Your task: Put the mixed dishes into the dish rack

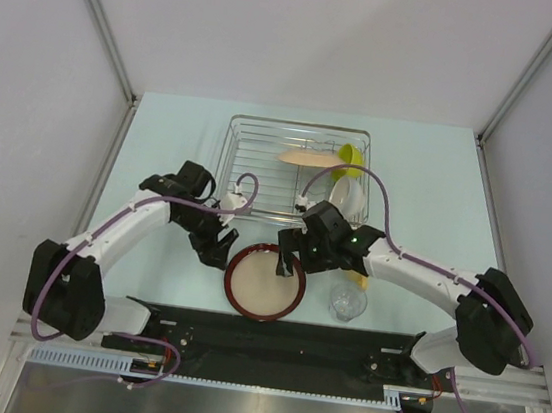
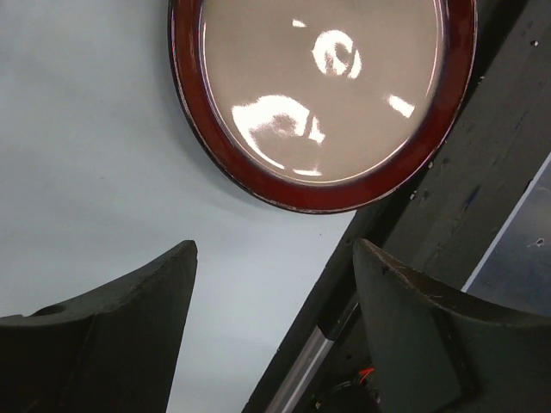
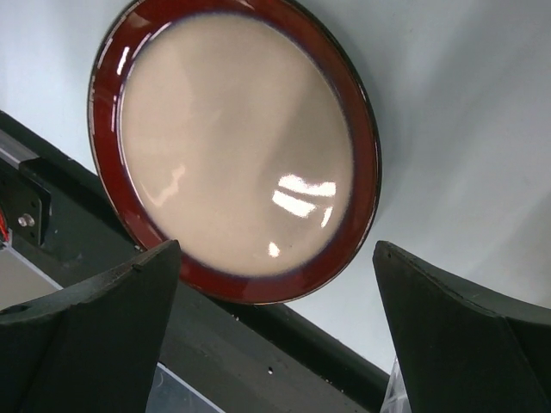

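Dark-red-rimmed plate (image 2: 323,95) cut off at top edge, left wrist view.

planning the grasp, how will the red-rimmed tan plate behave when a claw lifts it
The round glossy tan plate with dark red rim looks like rigid ceramic: probably stiff, chippable if dropped. Its bright glare suggests a slick glaze, likely slippery. Lying flat on the pale table, it would probably slide if pushed, and its low rim looks hard to get under.

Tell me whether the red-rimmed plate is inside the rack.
No, the red-rimmed plate lies flat on the table, outside the rack on its near side.
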